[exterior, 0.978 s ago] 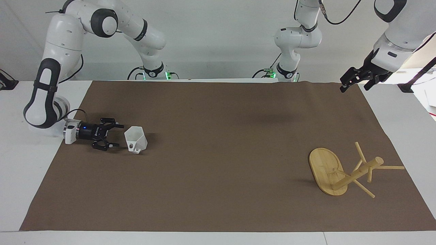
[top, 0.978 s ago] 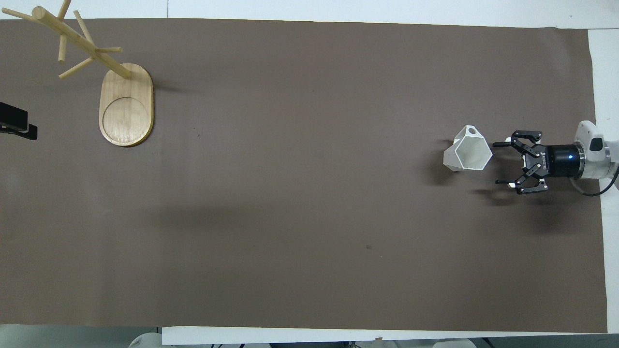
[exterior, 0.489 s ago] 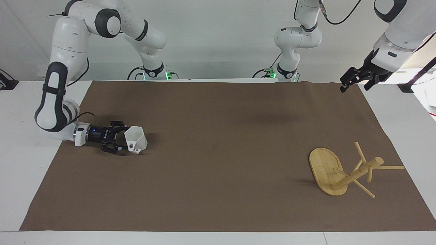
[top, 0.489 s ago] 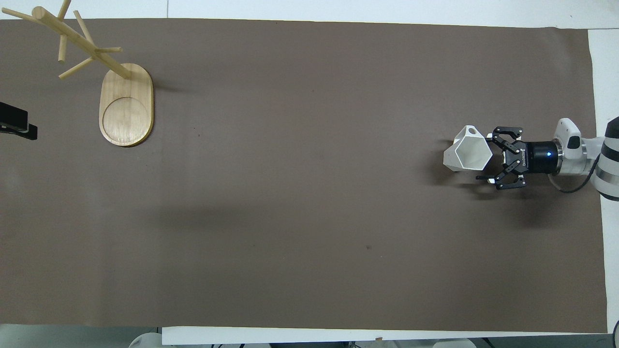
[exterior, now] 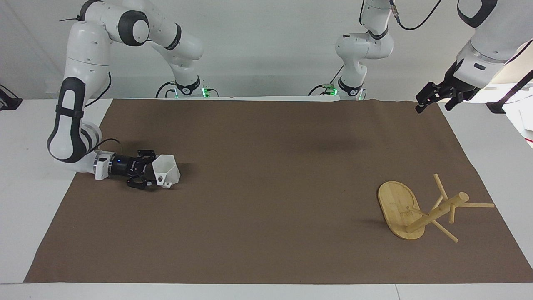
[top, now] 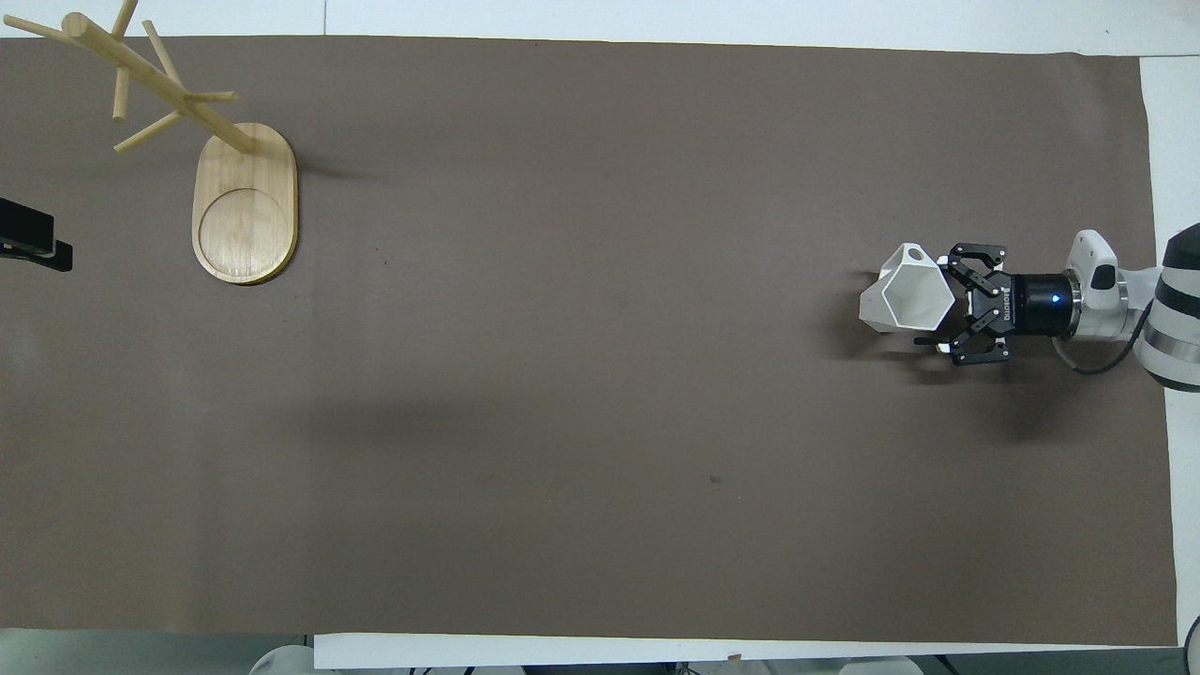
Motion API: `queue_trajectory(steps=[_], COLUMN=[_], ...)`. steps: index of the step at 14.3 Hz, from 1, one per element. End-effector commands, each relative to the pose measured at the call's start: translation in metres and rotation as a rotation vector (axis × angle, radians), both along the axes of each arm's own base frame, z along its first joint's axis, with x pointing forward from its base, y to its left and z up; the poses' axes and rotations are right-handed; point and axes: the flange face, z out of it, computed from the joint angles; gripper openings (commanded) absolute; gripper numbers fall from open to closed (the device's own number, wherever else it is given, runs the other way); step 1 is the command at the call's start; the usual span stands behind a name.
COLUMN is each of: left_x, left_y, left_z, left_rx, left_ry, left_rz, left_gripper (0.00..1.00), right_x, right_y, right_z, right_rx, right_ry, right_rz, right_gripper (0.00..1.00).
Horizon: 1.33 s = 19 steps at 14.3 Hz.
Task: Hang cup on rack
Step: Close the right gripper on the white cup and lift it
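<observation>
The white faceted cup (exterior: pixel 167 166) stands upright on the brown mat at the right arm's end, its mouth facing up; it also shows in the overhead view (top: pixel 902 298). My right gripper (exterior: pixel 152 171) is low at the mat and open, its fingers reaching along the cup's side. The bamboo rack (exterior: pixel 398 207) stands on its oval base at the left arm's end, pegs bare (top: pixel 246 202). My left gripper (exterior: pixel 433 102) waits open in the air over the mat's corner by that end.
The brown mat (exterior: pixel 270 187) covers most of the white table. Only a dark edge of the left gripper (top: pixel 28 239) shows in the overhead view, beside the rack.
My right gripper has slid along the mat to the cup, its fingers now beside the rim. The cup, the rack and the left arm have not moved.
</observation>
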Motion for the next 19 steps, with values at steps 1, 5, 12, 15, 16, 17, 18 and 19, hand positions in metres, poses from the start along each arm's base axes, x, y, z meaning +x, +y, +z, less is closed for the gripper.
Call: queue_trajectory(steps=[1,5,12,15,16,17,18,19], left_x=[-0.005,-0.005,-0.005,-0.005,-0.005,-0.005,-0.005,-0.005], left_y=[0.004,0.004,0.004,0.0,-0.001,0.0,-0.001,-0.003], left_z=[0.003,0.002,0.003,0.003,0.003,0.003,0.003,0.003], left_rx=[0.016,0.016,0.016,0.016,0.016,0.015,0.015,0.016], left_ry=[-0.009,-0.007,-0.009,-0.007,-0.009,-0.007,-0.007,-0.01], left_rz=[-0.002,-0.002,-0.002,-0.01,-0.01,-0.007,-0.008,-0.013], left_gripper=[1.0,1.0,1.0,1.0,1.0,1.0,1.0,1.0], right_x=[-0.003,-0.006,-0.007,-0.005,-0.004,-0.002,0.003,0.009], right_y=[0.013,0.017,0.034,0.035,0.034,0.036,0.049,0.069], right_z=[0.002,-0.001,-0.002,-0.001,0.0,0.002,0.007,0.014], right_rx=[0.007,0.007,0.01,0.006,0.005,0.008,0.019,0.026], right_ry=[-0.033,-0.065,-0.076,-0.079,-0.081,-0.079,-0.086,-0.078], right_rz=[-0.019,-0.005,0.032,0.039,0.039,0.043,0.06,0.082], right_gripper=[0.99,0.99,0.99,0.62,0.46,0.34,0.27,0.25])
